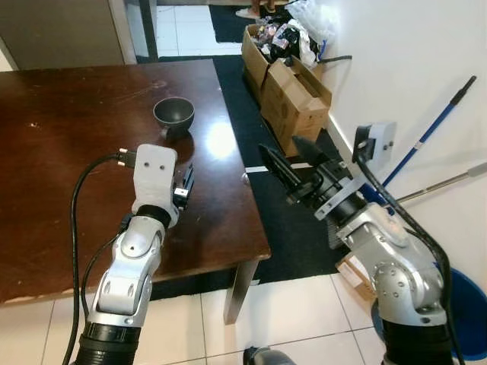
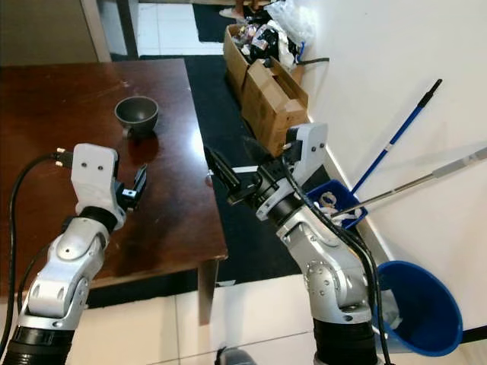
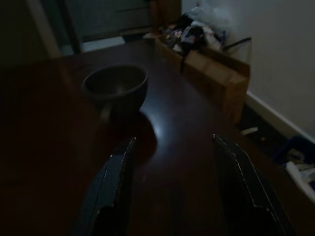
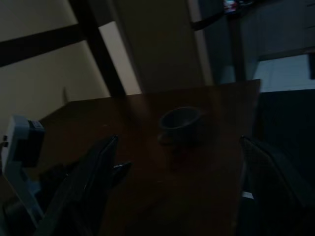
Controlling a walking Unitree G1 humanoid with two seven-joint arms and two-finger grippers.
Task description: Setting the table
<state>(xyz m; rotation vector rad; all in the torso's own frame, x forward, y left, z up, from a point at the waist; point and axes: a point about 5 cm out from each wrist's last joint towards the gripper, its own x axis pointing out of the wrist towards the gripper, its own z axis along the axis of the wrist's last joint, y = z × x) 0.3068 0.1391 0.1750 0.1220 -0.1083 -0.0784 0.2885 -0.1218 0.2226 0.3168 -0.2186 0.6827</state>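
Both arms are reaching forward, the left gripper (image 1: 185, 187) hovering open over the bench (image 1: 68, 152) with the grey cup (image 1: 173, 114) standing straight ahead, nearer it than the open right gripper (image 1: 293, 166) beyond the bench's edge

A small dark grey cup (image 1: 173, 113) stands upright on the brown table (image 1: 68, 144), near its right edge.

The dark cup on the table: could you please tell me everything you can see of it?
The cup is small, round and dark grey with a matt look, deep-sided and narrowing to a small base. It stands upright and looks empty, on the dark brown wooden table, near the table's right edge. Nothing else touches it. The left gripper, open, is over the table short of it; the right gripper, open, is beyond the table's edge.
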